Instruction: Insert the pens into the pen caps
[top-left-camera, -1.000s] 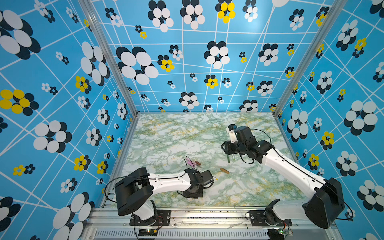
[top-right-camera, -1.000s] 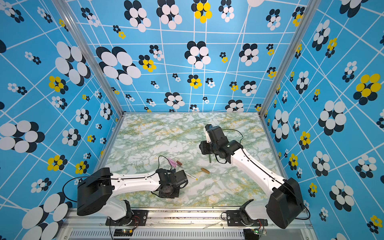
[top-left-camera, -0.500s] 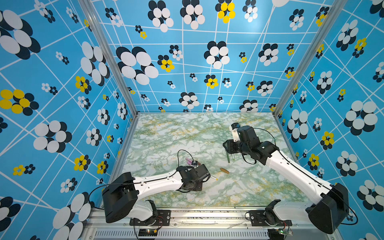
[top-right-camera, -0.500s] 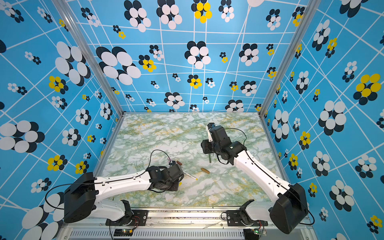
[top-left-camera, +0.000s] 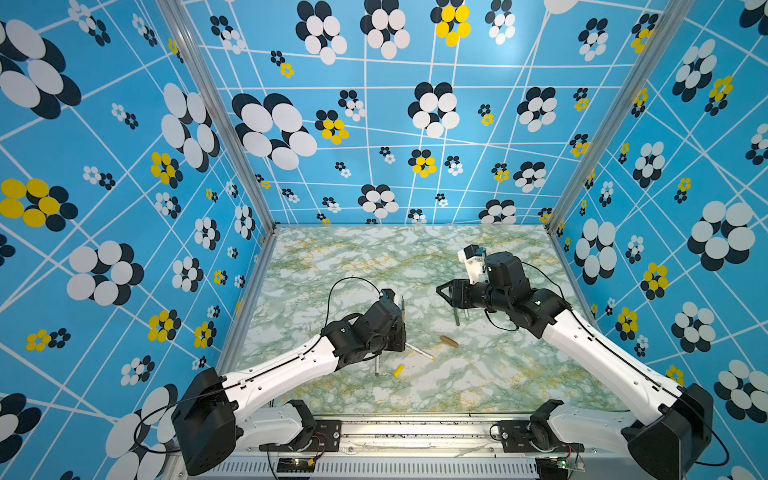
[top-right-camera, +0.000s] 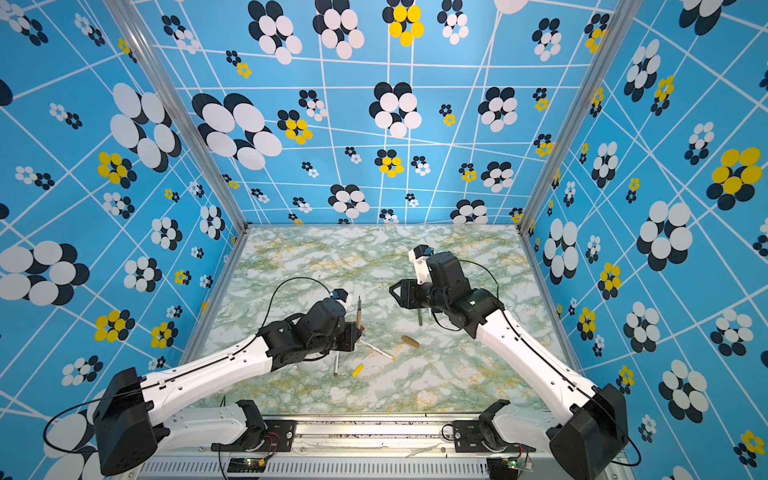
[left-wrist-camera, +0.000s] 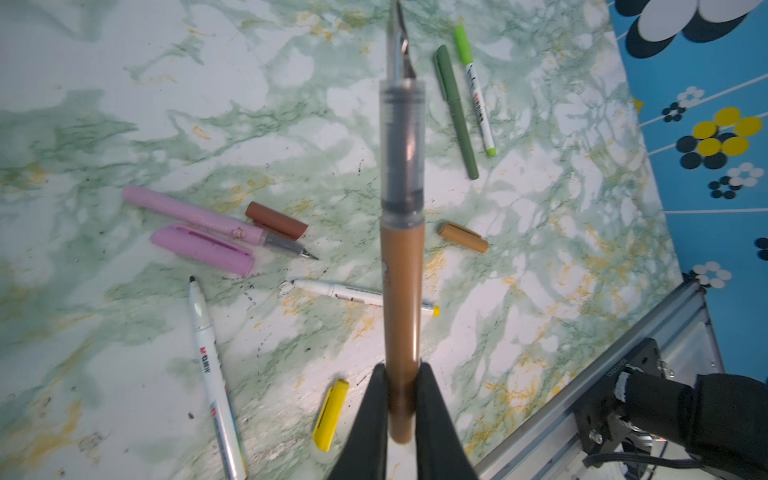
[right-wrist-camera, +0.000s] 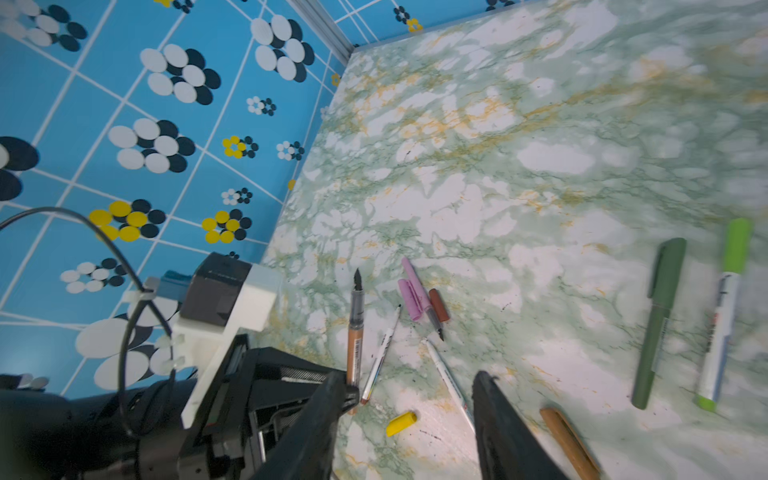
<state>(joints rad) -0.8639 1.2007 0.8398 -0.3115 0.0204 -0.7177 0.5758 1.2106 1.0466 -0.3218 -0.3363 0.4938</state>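
Marble top (top-left-camera: 332, 257), green-veined, walled in blue on three sides; we list from the front rail (top-left-camera: 415, 432) outward.
- Nearest the rail: yellow cap (top-left-camera: 399, 370), lying loose, with a broad strip of bare marble between it and the edge.
- Just past it: two white pens (left-wrist-camera: 361, 296), uncapped, well apart from the side walls.
- Left gripper (left-wrist-camera: 402, 376): clamped tight on the tail of the tan pen (left-wrist-camera: 402, 291), nib pointing away, held above one white pen.
- Tan cap (top-left-camera: 449, 341): alone on open marble between the arms.
- Pink pen (left-wrist-camera: 195, 214), pink cap (left-wrist-camera: 201, 249), brown cap (left-wrist-camera: 276, 220): bunched close together.
- Right gripper (right-wrist-camera: 409, 386): jaws apart, and we see nothing in them.
- Near it: two green pens (left-wrist-camera: 455, 110), capped, side by side.
- Beyond: bare marble runs to the back wall (top-left-camera: 395, 187).
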